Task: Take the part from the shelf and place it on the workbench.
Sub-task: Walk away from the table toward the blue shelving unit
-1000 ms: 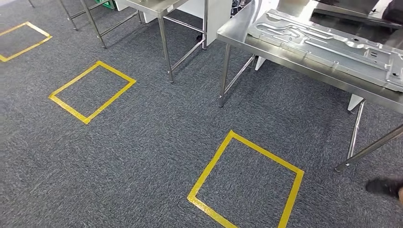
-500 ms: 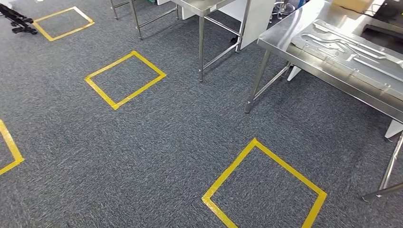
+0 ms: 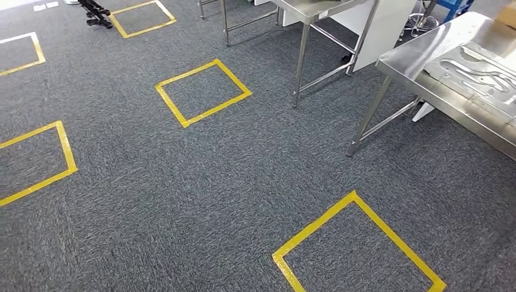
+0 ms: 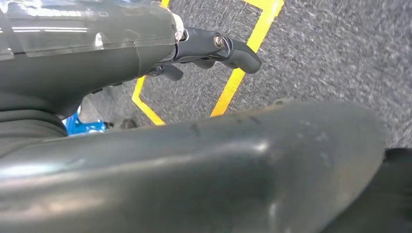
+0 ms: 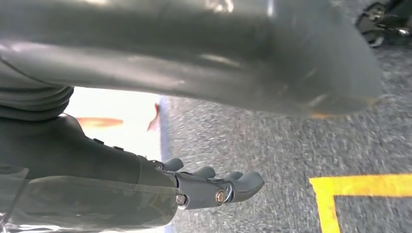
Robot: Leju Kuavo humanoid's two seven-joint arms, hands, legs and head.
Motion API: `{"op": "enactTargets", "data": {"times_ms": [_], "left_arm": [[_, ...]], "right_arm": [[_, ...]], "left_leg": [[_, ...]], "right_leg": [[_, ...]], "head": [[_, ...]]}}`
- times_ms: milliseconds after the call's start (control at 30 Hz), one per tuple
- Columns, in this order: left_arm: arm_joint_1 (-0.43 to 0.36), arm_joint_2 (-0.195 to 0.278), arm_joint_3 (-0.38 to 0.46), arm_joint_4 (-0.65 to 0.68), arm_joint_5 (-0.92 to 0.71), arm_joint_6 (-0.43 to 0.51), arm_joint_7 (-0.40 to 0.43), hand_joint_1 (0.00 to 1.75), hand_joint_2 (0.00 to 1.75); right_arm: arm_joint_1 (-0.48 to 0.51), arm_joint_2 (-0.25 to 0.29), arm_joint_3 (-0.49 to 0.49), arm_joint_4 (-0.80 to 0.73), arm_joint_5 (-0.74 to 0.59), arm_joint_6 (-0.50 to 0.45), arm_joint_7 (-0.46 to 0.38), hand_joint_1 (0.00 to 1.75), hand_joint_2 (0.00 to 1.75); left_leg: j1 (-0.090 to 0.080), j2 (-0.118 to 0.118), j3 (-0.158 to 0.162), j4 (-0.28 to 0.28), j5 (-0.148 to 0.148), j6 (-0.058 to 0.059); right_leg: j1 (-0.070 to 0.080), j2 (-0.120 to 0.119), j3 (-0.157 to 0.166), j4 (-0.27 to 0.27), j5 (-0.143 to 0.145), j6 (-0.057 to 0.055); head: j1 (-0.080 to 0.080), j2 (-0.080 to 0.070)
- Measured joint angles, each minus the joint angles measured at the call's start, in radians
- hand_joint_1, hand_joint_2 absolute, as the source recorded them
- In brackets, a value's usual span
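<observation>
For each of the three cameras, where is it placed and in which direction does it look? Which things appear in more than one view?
Head view: high on the body, looking forward and down at grey carpet, yellow tape squares and a steel workbench carrying a metal part.
Left wrist view: behind the left hand, facing the floor; dark fingers hold nothing.
Right wrist view: behind the right hand, facing the floor; hand empty.
Shared: carpet and yellow tape.

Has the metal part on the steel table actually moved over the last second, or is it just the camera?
No. The metal part sits the same way on the steel table. Table, part and the yellow floor squares all slid rightward together in the head view, so the camera turned.
</observation>
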Motion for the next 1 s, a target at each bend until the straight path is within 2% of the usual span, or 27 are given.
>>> {"op": "enactTargets", "data": {"times_ms": [33, 67, 100, 167, 200, 233, 300, 333, 367, 400, 433, 467, 533, 567, 600, 667, 700, 733, 767, 800, 867, 900, 933, 967, 1000], "left_arm": [[-0.002, 0.001, 0.0, 0.0, 0.001, 0.002, -0.003, 0.0, 0.0], [-0.003, 0.001, 0.0, 0.0, 0.002, 0.004, -0.005, 0.0, 0.0], [-0.003, 0.002, 0.0, 0.0, 0.002, 0.006, -0.006, 0.0, 0.0], [-0.001, 0.004, 0.0, 0.0, 0.004, 0.007, -0.005, 0.0, 0.0], [0.001, 0.005, 0.0, 0.0, 0.005, 0.008, -0.004, 0.0, 0.0], [0.001, 0.006, 0.0, 0.0, 0.006, 0.008, -0.003, 0.0, 0.0], [0.0, 0.008, 0.001, 0.0, 0.005, 0.008, 0.002, 0.0, 0.0], [-0.001, 0.009, 0.001, 0.0, 0.003, 0.009, 0.008, 0.0, 0.0], [0.0, 0.01, 0.001, 0.0, 0.0, 0.009, 0.015, 0.0, 0.0], [0.002, 0.013, 0.0, 0.0, -0.005, 0.009, 0.024, 0.0, 0.0], [0.005, 0.016, 0.0, 0.0, -0.011, 0.008, 0.034, 0.0, 0.0], [0.006, 0.02, -0.001, 0.0, -0.016, 0.005, 0.045, 0.0, 0.0], [0.007, 0.026, -0.004, 0.0, -0.028, -0.002, 0.066, 0.0, 0.0], [0.006, 0.029, -0.007, 0.0, -0.033, -0.006, 0.076, 0.0, 0.0], [0.006, 0.032, -0.01, 0.0, -0.037, -0.01, 0.085, 0.0, 0.0], [0.01, 0.039, -0.017, 0.0, -0.043, -0.017, 0.099, 0.0, 0.0], [0.013, 0.043, -0.02, 0.0, -0.045, -0.019, 0.104, 0.0, 0.0], [0.015, 0.046, -0.023, 0.0, -0.046, -0.02, 0.107, 0.0, 0.0], [0.016, 0.049, -0.024, 0.0, -0.046, -0.02, 0.109, 0.0, 0.0], [0.015, 0.052, -0.025, 0.0, -0.045, -0.02, 0.108, 0.0, 0.0], [0.013, 0.055, -0.025, 0.0, -0.045, -0.019, 0.102, 0.0, 0.0], [0.014, 0.056, -0.026, 0.0, -0.045, -0.019, 0.098, 0.0, 0.0], [0.016, 0.057, -0.026, 0.0, -0.045, -0.018, 0.094, 0.0, 0.0], [0.018, 0.058, -0.026, 0.0, -0.046, -0.018, 0.092, 0.0, 0.0], [0.018, 0.058, -0.027, 0.0, -0.047, -0.018, 0.089, 0.0, 0.0]], "right_arm": [[0.0, -0.001, 0.0, 0.001, 0.003, 0.007, 0.012, 0.0, 0.0], [-0.001, -0.001, 0.0, 0.001, 0.006, 0.013, 0.023, 0.0, 0.0], [-0.002, -0.001, 0.001, 0.002, 0.008, 0.018, 0.031, 0.0, 0.0], [-0.006, -0.001, 0.002, 0.002, 0.011, 0.024, 0.039, 0.0, 0.0], [-0.007, -0.001, 0.002, 0.003, 0.011, 0.026, 0.041, 0.0, 0.0], [-0.006, 0.001, 0.002, 0.003, 0.011, 0.028, 0.042, 0.0, 0.0], [-0.003, 0.005, 0.002, 0.005, 0.011, 0.03, 0.04, 0.0, 0.0], [-0.001, 0.007, 0.002, 0.006, 0.011, 0.03, 0.034, 0.0, 0.0], [0.001, 0.008, 0.002, 0.007, 0.012, 0.03, 0.024, 0.0, 0.0], [0.002, 0.008, 0.002, 0.008, 0.013, 0.028, 0.011, 0.0, 0.0], [0.003, 0.008, 0.003, 0.009, 0.015, 0.024, -0.004, 0.0, 0.0], [0.003, 0.008, 0.005, 0.01, 0.019, 0.019, -0.019, 0.0, 0.0], [0.004, 0.009, 0.01, 0.01, 0.027, 0.004, -0.049, 0.0, 0.0], [0.003, 0.009, 0.013, 0.01, 0.03, -0.002, -0.06, 0.0, 0.0], [0.002, 0.009, 0.016, 0.01, 0.032, -0.007, -0.07, 0.0, 0.0], [-0.004, 0.009, 0.023, 0.01, 0.036, -0.012, -0.083, 0.0, 0.0], [-0.006, 0.009, 0.026, 0.011, 0.039, -0.013, -0.086, 0.0, 0.0], [-0.006, 0.009, 0.028, 0.012, 0.042, -0.013, -0.088, 0.0, 0.0], [-0.004, 0.008, 0.029, 0.014, 0.045, -0.012, -0.089, 0.0, 0.0], [-0.002, 0.006, 0.031, 0.017, 0.048, -0.009, -0.088, 0.0, 0.0], [0.002, -0.002, 0.035, 0.022, 0.053, -0.001, -0.081, 0.0, 0.0], [0.002, -0.006, 0.038, 0.025, 0.056, 0.003, -0.076, 0.0, 0.0], [0.002, -0.009, 0.041, 0.028, 0.058, 0.007, -0.071, 0.0, 0.0], [0.001, -0.011, 0.044, 0.031, 0.059, 0.011, -0.066, 0.0, 0.0], [0.001, -0.011, 0.046, 0.032, 0.059, 0.014, -0.06, 0.0, 0.0]], "left_leg": [[-0.001, 0.015, 0.028, -0.05, 0.014, 0.005], [-0.003, 0.024, 0.043, -0.08, 0.02, 0.012], [-0.006, 0.021, 0.042, -0.085, 0.019, 0.02], [-0.007, 0.0, 0.039, -0.089, 0.024, 0.035], [-0.006, -0.01, 0.039, -0.091, 0.027, 0.041], [-0.005, -0.021, 0.039, -0.093, 0.032, 0.048], [-0.006, -0.043, 0.035, -0.095, 0.038, 0.056], [-0.009, -0.056, 0.032, -0.094, 0.04, 0.059], [-0.012, -0.07, 0.031, -0.094, 0.041, 0.06], [-0.015, -0.085, 0.031, -0.094, 0.041, 0.061], [-0.017, -0.1, 0.032, -0.094, 0.042, 0.061], [-0.019, -0.114, 0.034, -0.093, 0.042, 0.06], [-0.019, -0.14, 0.034, -0.093, 0.044, 0.057], [-0.017, -0.152, 0.032, -0.092, 0.046, 0.053], [-0.015, -0.163, 0.028, -0.092, 0.049, 0.048], [-0.011, -0.183, 0.023, -0.096, 0.055, 0.036], [-0.012, -0.169, 0.019, -0.091, 0.051, 0.033], [-0.014, -0.142, 0.009, -0.072, 0.037, 0.03], [-0.016, -0.109, -0.01, -0.033, 0.012, 0.028], [-0.016, -0.074, -0.04, 0.029, -0.023, 0.024], [-0.01, -0.053, -0.099, 0.153, -0.078, 0.013], [-0.007, -0.049, -0.11, 0.181, -0.081, 0.007], [-0.003, -0.044, -0.099, 0.163, -0.064, 0.001], [0.001, -0.034, -0.068, 0.11, -0.034, -0.005], [0.004, -0.01, -0.025, 0.034, -0.005, -0.009]], "right_leg": [[0.002, -0.009, 0.001, 0.004, -0.004, 0.006], [0.004, -0.017, 0.003, 0.007, -0.007, 0.013], [0.005, -0.024, 0.005, 0.009, -0.009, 0.02], [0.001, -0.035, 0.01, 0.009, -0.012, 0.032], [-0.002, -0.021, 0.008, 0.019, -0.023, 0.038], [-0.005, 0.004, -0.003, 0.047, -0.046, 0.042], [-0.009, 0.064, -0.055, 0.166, -0.118, 0.045], [-0.009, 0.08, -0.089, 0.237, -0.149, 0.044], [-0.008, 0.087, -0.114, 0.288, -0.163, 0.041], [-0.006, 0.09, -0.124, 0.303, -0.155, 0.037], [-0.003, 0.095, -0.114, 0.275, -0.126, 0.03], [0.002, 0.107, -0.087, 0.211, -0.083, 0.021], [0.01, 0.156, -0.028, 0.073, -0.018, 0.002], [0.014, 0.175, -0.011, 0.033, -0.004, -0.005], [0.016, 0.183, -0.005, 0.017, -0.002, -0.009], [0.017, 0.162, -0.002, 0.006, 0.003, -0.015], [0.014, 0.149, 0.003, -0.006, 0.008, -0.018], [0.011, 0.134, 0.008, -0.018, 0.014, -0.022], [0.009, 0.117, 0.012, -0.028, 0.019, -0.024], [0.009, 0.098, 0.014, -0.032, 0.021, -0.026], [0.009, 0.062, 0.012, -0.031, 0.019, -0.027], [0.008, 0.044, 0.011, -0.029, 0.017, -0.025], [0.006, 0.029, 0.01, -0.026, 0.014, -0.022], [0.003, 0.014, 0.009, -0.021, 0.011, -0.017], [0.002, 0.002, 0.009, -0.014, 0.006, -0.01]], "head": [[0.0, 0.0], [0.0, 0.0], [0.0, 0.0], [0.0, 0.0], [0.0, 0.0], [0.0, 0.0], [0.0, 0.0], [0.0, 0.0], [0.0, 0.0], [0.0, 0.0], [0.0, 0.0], [0.0, 0.0], [0.0, 0.0], [0.0, 0.0], [0.0, 0.0], [0.0, 0.0], [0.0, 0.0], [0.0, 0.0], [0.0, 0.0], [0.0, 0.0], [0.0, 0.0], [0.0, 0.0], [0.0, 0.0], [0.0, 0.0], [0.0, 0.0]]}}
